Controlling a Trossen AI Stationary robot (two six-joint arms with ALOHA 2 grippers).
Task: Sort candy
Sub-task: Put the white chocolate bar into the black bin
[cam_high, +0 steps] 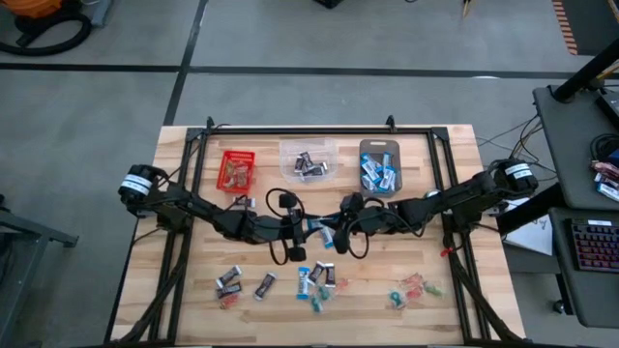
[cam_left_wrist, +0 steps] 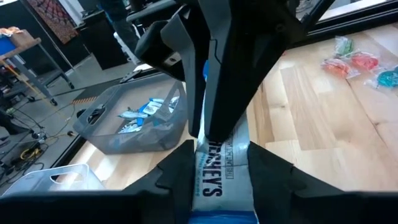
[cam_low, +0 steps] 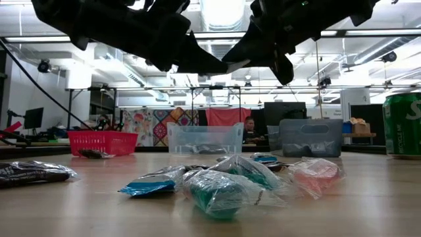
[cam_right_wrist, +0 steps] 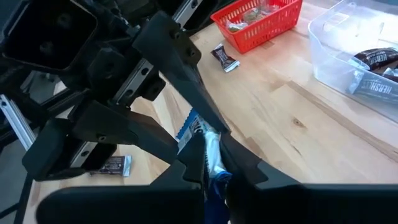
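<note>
1. Blue-and-white candy (cam_left_wrist: 217, 171): held in the air mid-desk (cam_high: 455, 290), pinched by both the left gripper (cam_left_wrist: 219, 163) and the right gripper (cam_right_wrist: 211, 163).
2. Handling (judged): light, crinkly, slippery wrapper; grip the flat middle.
3. Grey bin (cam_high: 379, 164): holds matching pieces.

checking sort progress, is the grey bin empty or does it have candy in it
Not empty. The grey bin holds several blue-and-white candies, seen from above and through its wall in the left wrist view.
</note>
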